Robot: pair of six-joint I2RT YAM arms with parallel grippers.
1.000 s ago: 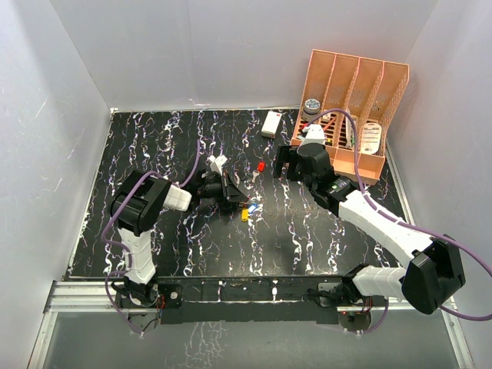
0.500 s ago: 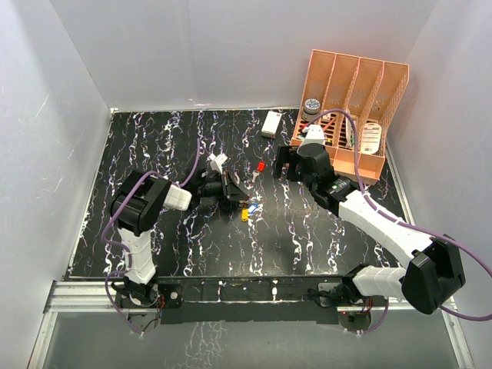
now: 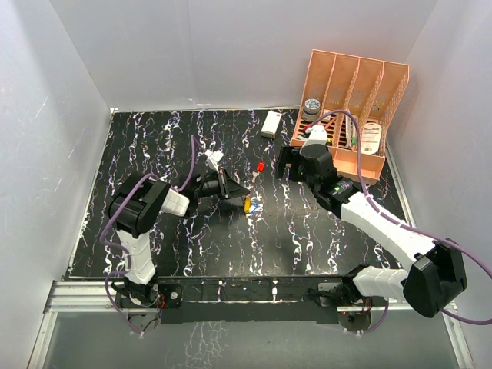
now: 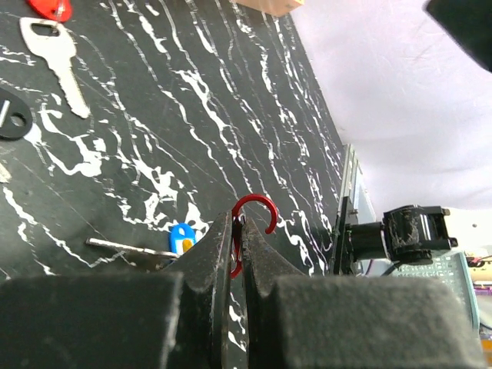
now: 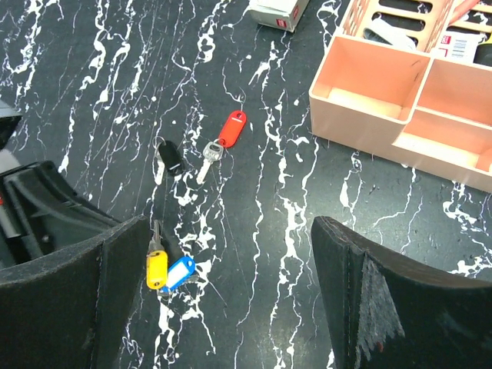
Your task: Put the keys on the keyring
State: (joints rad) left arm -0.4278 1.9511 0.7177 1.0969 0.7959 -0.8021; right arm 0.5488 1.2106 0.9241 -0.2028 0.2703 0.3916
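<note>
One orange rack (image 3: 321,73), upper right, holds a tin (image 3: 312,105) and a card (image 3: 370,137); left jaws pinch the keyring (image 4: 254,198), right jaws spread.

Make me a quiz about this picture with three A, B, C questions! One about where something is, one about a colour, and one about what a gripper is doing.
1. Which key lies right beside the yellow key?
A) red
B) blue
C) none

2. What colour is the keyring?
A) red
B) green
C) silver

3. What is the left gripper doing?
A) open and empty
B) holding the box
C) shut on the keyring

Answers:
1 B: the blue key sits right next to it, while the red key lies apart.
2 A: a red hook pokes out between the fingers.
3 C: its fingers are pinched together with the keyring between them.
</note>
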